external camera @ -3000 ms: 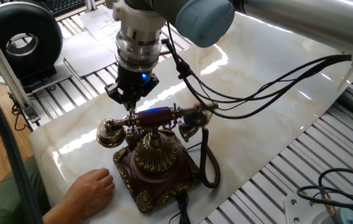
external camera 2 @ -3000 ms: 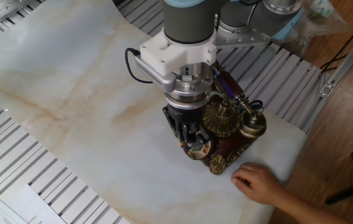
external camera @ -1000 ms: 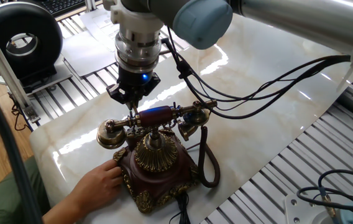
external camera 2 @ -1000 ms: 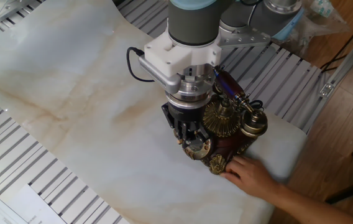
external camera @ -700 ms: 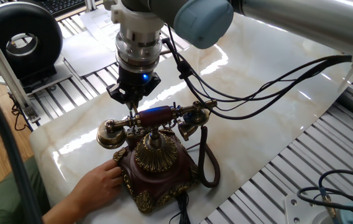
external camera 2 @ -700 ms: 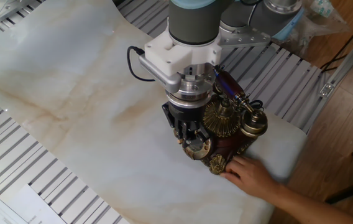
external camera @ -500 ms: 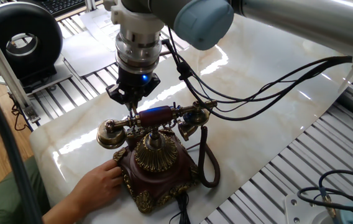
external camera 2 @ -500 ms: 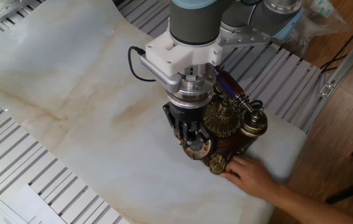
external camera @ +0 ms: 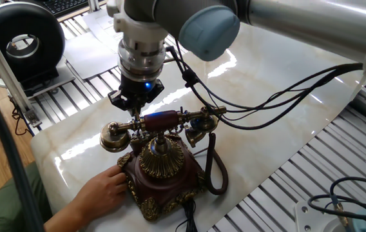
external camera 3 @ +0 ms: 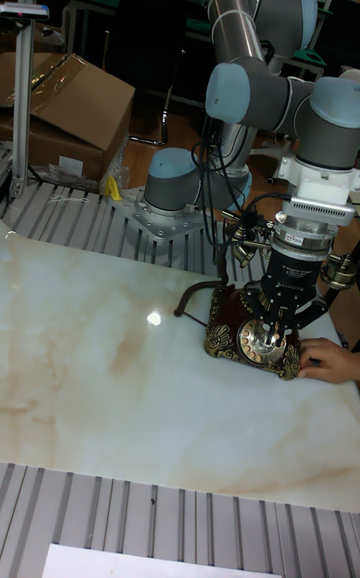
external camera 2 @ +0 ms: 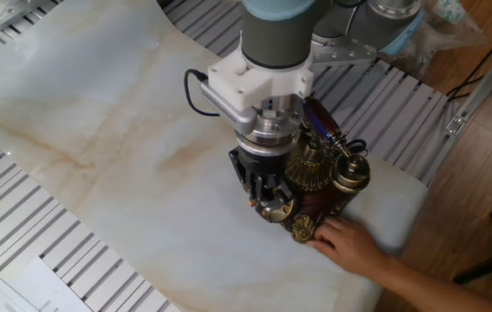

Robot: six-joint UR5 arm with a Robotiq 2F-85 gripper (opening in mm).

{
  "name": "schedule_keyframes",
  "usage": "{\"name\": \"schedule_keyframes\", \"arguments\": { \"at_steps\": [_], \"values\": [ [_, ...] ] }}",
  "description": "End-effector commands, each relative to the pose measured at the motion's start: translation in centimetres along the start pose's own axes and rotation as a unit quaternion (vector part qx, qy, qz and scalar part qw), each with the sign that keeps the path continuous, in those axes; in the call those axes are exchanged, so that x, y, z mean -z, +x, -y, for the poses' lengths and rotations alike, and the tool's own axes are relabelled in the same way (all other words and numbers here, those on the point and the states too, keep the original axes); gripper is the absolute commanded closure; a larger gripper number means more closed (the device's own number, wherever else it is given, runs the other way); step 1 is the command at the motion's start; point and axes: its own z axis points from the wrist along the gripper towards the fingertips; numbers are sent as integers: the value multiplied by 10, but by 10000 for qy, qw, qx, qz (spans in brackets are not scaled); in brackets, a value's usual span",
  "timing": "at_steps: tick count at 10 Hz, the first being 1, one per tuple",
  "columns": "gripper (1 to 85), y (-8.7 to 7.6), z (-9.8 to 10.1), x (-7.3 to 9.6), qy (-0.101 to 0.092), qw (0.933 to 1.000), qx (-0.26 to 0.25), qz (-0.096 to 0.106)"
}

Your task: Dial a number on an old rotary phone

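Note:
The old rotary phone (external camera: 170, 185) stands near the marble sheet's front edge, a maroon base with brass trim, a brass dome and its handset (external camera: 160, 120) lying across the cradle. My gripper (external camera: 135, 112) points down just in front of the handset, fingers shut together with nothing held. In the tall fixed view the gripper (external camera 3: 270, 328) has its tip down at the brass dial (external camera 3: 266, 342) on the phone's front face. From the other fixed view the gripper (external camera 2: 268, 198) covers part of the phone (external camera 2: 320, 195). A person's hand (external camera: 104, 191) holds the base's corner.
The person's hand (external camera 2: 350, 245) and forearm reach in from the table edge. Arm cables (external camera: 279, 90) hang over the marble sheet (external camera: 279, 58). A black round device (external camera: 19, 37) and papers (external camera: 96, 42) lie behind. A cardboard box (external camera 3: 65, 108) sits past the table.
The hand, off the phone three seconds ago, now rests on its base corner. In the last half second the arm's wrist shifted and turned slightly at the dial; the gripper stays shut.

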Motion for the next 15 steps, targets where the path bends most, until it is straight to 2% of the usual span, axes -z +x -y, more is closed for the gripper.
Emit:
{"name": "schedule_keyframes", "arguments": {
  "at_steps": [1, 3, 5, 8, 10, 12, 15],
  "values": [
    [843, -3, -3, -2, 158, 9998, -158, -3],
    [843, -7, 3, -7, 285, 9994, -183, 53],
    [843, -7, -6, -9, 322, 9988, -358, 6],
    [843, 2, -11, 0, 230, 9988, -397, -176],
    [843, 3, -20, 0, 24, 9981, -571, -246],
    [843, 2, -28, -1, -201, 9971, -698, -223],
    [843, 3, -35, -1, -331, 9955, -854, -258]
  ]
}}
